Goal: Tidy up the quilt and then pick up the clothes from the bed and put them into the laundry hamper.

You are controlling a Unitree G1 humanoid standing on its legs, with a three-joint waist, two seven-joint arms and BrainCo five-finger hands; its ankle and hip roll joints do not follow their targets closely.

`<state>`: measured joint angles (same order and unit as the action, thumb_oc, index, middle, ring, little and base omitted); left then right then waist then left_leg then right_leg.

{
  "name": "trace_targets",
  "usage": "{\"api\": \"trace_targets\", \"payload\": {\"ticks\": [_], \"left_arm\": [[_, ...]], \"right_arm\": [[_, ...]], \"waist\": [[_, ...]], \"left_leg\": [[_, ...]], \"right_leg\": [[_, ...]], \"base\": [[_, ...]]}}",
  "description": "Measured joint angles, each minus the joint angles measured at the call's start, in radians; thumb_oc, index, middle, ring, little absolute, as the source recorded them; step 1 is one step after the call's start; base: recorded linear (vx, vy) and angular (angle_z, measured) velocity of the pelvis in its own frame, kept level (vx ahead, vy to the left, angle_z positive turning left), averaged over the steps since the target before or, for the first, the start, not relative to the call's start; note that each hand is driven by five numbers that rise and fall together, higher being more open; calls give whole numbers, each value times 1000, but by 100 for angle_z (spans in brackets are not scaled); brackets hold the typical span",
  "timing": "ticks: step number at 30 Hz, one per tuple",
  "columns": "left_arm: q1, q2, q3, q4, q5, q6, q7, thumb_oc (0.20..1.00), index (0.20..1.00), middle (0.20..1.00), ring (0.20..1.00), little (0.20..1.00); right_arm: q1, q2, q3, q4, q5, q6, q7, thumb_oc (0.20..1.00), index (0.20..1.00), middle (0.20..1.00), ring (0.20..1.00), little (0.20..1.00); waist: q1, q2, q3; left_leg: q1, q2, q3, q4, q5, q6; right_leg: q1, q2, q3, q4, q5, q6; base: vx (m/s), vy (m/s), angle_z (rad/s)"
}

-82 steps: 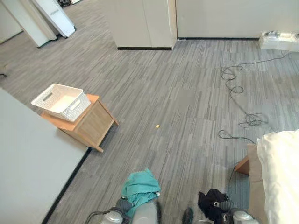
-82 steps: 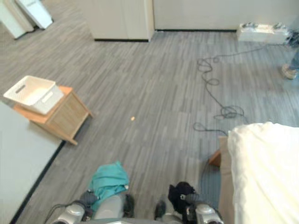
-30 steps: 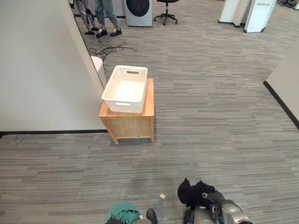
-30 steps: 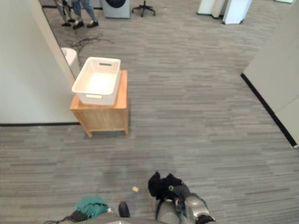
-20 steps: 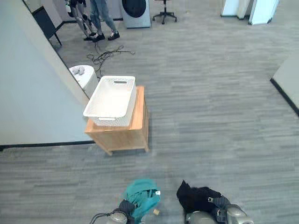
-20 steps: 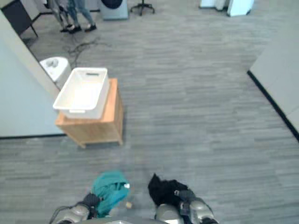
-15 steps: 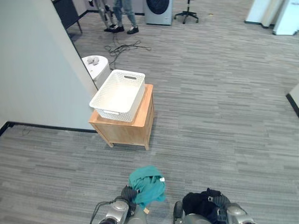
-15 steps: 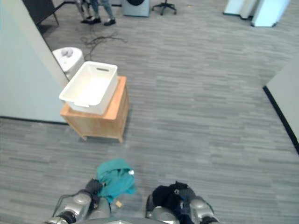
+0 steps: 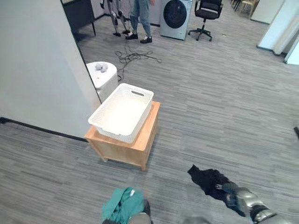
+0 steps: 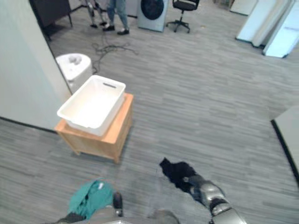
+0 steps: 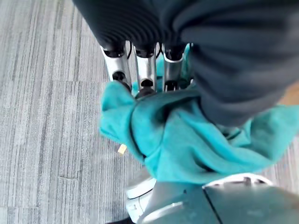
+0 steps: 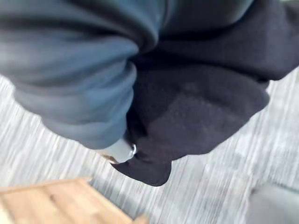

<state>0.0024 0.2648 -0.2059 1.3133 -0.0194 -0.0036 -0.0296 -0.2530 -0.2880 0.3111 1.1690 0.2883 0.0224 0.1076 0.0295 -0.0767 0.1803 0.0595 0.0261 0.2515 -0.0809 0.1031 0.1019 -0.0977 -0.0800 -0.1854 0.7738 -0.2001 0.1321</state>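
Left hand (image 11: 145, 70) is clutching teal cloth (image 9: 122, 208) | right hand (image 9: 236, 196) is gripping black cloth (image 9: 209, 179) | both soft, limp, likely light; bunched folds grip best | hamper (image 9: 122, 112) is standing left of centre.

I'm seeing even, soft indoor light across the grey floor (image 9: 224, 107), with no glare and only a faint shadow under the wooden cabinet (image 9: 125, 147) below the white hamper (image 9: 122, 112). The right wrist view is smeared: the floor beside the black garment (image 12: 201, 112) streaks into lines and the dark cover close to the lens is out of focus. The left wrist view is sharper, the teal garment (image 11: 187, 140) crisp though the cover above it is blurred.
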Motion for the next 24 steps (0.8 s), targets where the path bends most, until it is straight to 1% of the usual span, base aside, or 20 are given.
{"api": "trace_targets", "payload": {"ticks": [1,3,4,6,7,8,9,10,11,12,13,14,15,16,17,19,20,22,23,24], "left_arm": [[-7,-7,-15,-9,0,1,1,200,200,200,200,200],[-28,-14,-37,-26,0,-3,2,200,200,200,200,200],[-42,-21,-43,-39,-1,-4,0,200,200,200,200,200],[-85,-30,-42,-51,-2,-10,-8,200,200,200,200,200],[-101,-31,-43,-50,-7,-9,-13,200,200,200,200,200],[-123,-31,-43,-53,-9,-10,-15,200,200,200,200,200],[-128,-27,-40,-67,-11,-13,-16,200,200,200,200,200],[-111,-25,-38,-85,-19,-21,-15,200,200,200,200,200],[-99,-17,-23,-90,-20,-26,-16,200,200,200,200,200],[-63,-32,-7,-94,-36,-32,-16,200,200,200,200,200],[-45,-45,-12,-98,-48,-33,-17,200,200,200,200,200],[-47,-73,13,-96,-63,-39,-24,200,200,200,200,200],[-64,-81,19,-97,-86,-40,-30,200,200,200,200,200],[-76,-84,38,-97,-96,-40,-39,200,200,200,200,200],[-92,-81,43,-107,-98,-39,-41,200,200,200,200,200],[-65,-66,50,-139,-96,-40,-47,200,200,200,200,200],[-64,-65,59,-135,-94,-39,-48,200,200,200,200,200],[-70,-75,74,-104,-94,-38,-51,200,200,200,200,200],[-58,-75,104,-97,-94,-37,-50,200,200,200,200,200],[-49,-68,105,-81,-93,-33,-50,200,200,200,200,200]], "right_arm": [[-1,19,1,-20,-2,-2,1,200,200,200,200,200],[-12,31,4,-33,-3,-9,1,200,200,200,200,200],[-11,33,4,-43,-3,-11,3,200,200,200,200,200],[-10,22,-3,-45,-3,-13,3,200,200,200,200,200],[-2,19,-10,-46,-3,-12,3,200,200,200,200,200],[3,17,-15,-46,-4,-9,4,200,200,200,200,200],[8,22,-19,-49,-5,-1,4,200,200,200,200,200],[20,31,-21,-48,-6,1,6,200,200,200,200,200],[24,39,-18,-41,-10,2,5,200,200,200,200,200],[51,38,-18,-48,-15,3,6,200,200,200,200,200],[59,32,-18,-51,-15,3,5,200,200,200,200,200],[55,22,-34,-58,-16,2,0,200,200,200,200,200],[50,13,-36,-61,-16,3,1,200,200,200,200,200],[45,2,-32,-75,-16,3,-1,200,200,200,200,200],[39,-10,-23,-75,-16,3,-4,200,200,200,200,200],[-8,-22,-22,-78,-16,-3,-17,200,200,200,200,200],[-21,-28,-24,-81,-15,-8,-19,200,200,200,200,200],[-19,-57,-41,-76,-15,-10,-24,200,200,200,200,200],[-15,-71,-36,-74,-15,4,-41,200,200,200,200,200],[5,-78,-47,-75,-16,3,-46,200,200,200,200,200]], "waist": [[1,-3,1],[2,11,9],[-3,16,5],[-4,39,4],[-15,47,1],[-29,52,2],[-38,48,5],[-37,32,-3],[-32,26,-9],[-38,29,-31],[-38,50,-49],[-29,62,-48],[-26,51,-46],[-28,19,-29],[-34,8,-24],[-6,-1,-22],[-5,0,-22],[-34,10,-28],[-51,13,-26],[-54,16,-42]], "left_leg": [[31,-18,-20,-1,-32,-20],[57,-34,-59,-1,-51,-31],[63,-38,-88,-1,-53,-35],[67,-45,-177,-1,-79,-63],[66,-44,-214,-1,-96,-80],[67,-39,-254,-1,-106,-80],[83,-33,-281,-1,-92,-85],[124,-32,-305,-1,-117,-111],[148,-29,-316,-1,-138,-121],[176,5,-333,5,-166,-146],[172,25,-330,17,-170,-156],[82,41,-304,176,-183,-185],[-3,38,-254,316,-161,-208],[-84,78,-125,454,-145,-204],[-115,145,53,514,-155,-172],[-118,160,167,412,-149,-161],[-118,154,200,371,-150,-172],[-120,112,288,234,-113,-171],[-106,98,316,204,-112,-143],[-104,77,293,206,-115,-118]], "right_leg": [[-40,-53,26,-36,-5,1],[-67,-89,52,-201,-4,1],[-48,-96,76,-383,16,5],[-21,-92,192,-724,125,28],[-9,-86,255,-810,166,33],[-5,-87,314,-867,209,35],[-9,-86,318,-867,277,28],[16,-94,292,-866,313,25],[42,-91,277,-864,314,25],[76,-73,249,-866,383,1],[81,-54,229,-864,408,-13],[101,-46,179,-860,390,-33],[109,-59,134,-864,378,-52],[135,-62,80,-866,361,-82],[155,-52,33,-866,344,-106],[163,-24,16,-867,321,-119],[159,-20,7,-867,319,-118],[173,-13,-58,-866,300,-116],[199,6,-121,-864,281,-112],[217,22,-158,-857,268,-102]], "base": [[412,-189,58],[421,-238,65],[409,-273,75],[462,-370,94],[374,-322,112],[273,-225,126],[501,-449,122],[385,-350,84],[324,-363,58],[144,-264,41],[194,-399,76],[214,-452,86],[218,-342,125],[169,-202,129],[184,-8,113],[272,27,32],[388,76,32],[292,73,86],[246,78,107],[244,78,96]]}}
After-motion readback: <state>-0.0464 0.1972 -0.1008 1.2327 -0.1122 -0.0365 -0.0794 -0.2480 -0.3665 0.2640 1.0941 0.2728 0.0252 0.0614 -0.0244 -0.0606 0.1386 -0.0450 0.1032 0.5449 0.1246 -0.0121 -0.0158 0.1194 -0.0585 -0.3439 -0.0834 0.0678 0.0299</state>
